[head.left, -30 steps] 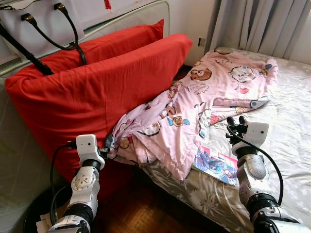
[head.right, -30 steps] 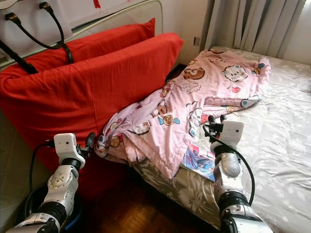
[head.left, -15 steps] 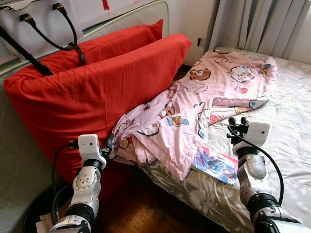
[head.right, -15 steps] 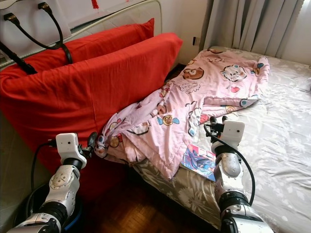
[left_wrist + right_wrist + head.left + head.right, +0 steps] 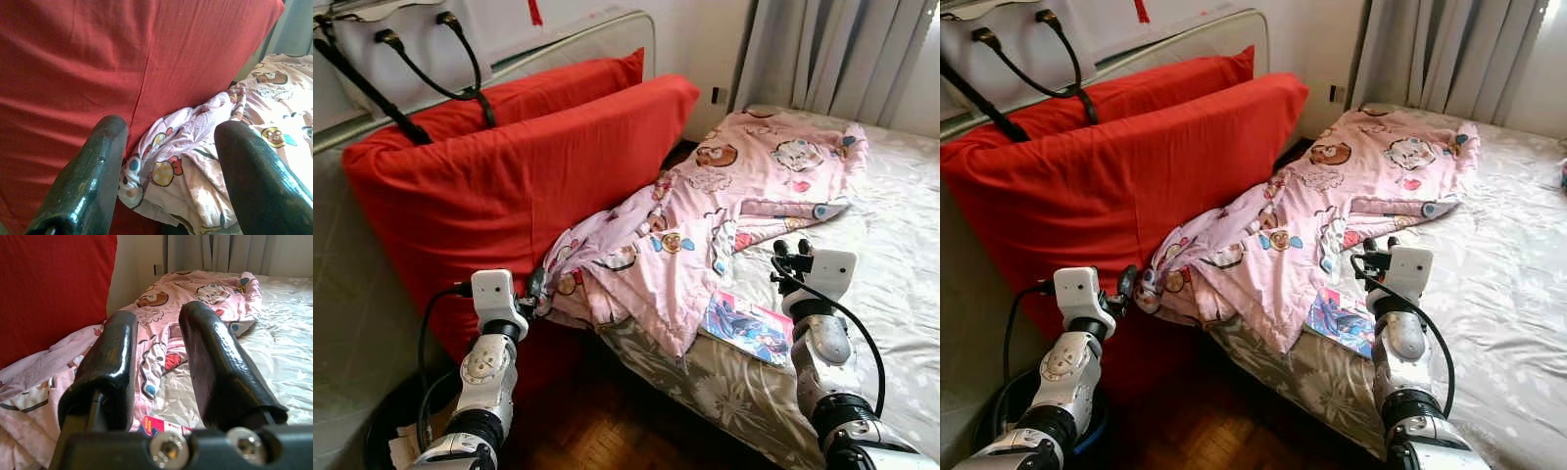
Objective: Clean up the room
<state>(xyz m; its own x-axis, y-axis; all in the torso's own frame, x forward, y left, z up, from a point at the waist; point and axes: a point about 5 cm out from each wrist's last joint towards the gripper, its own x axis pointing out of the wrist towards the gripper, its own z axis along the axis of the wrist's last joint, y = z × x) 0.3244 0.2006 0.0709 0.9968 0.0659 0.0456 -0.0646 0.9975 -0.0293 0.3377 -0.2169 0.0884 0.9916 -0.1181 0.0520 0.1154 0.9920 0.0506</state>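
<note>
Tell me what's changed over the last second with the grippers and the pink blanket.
Little has changed. The left gripper stays open at the pink blanket's hanging corner; the right gripper stays open above the bed, near the magazine. Nothing grasped; only the camera shifted.

The red cushions (image 5: 509, 166) wall off the left, touching the pink blanket (image 5: 705, 215) heaped over the bed's near corner. A book (image 5: 747, 327) lies at the blanket's edge. Bare sheet (image 5: 891, 255) on the right is open.
</note>
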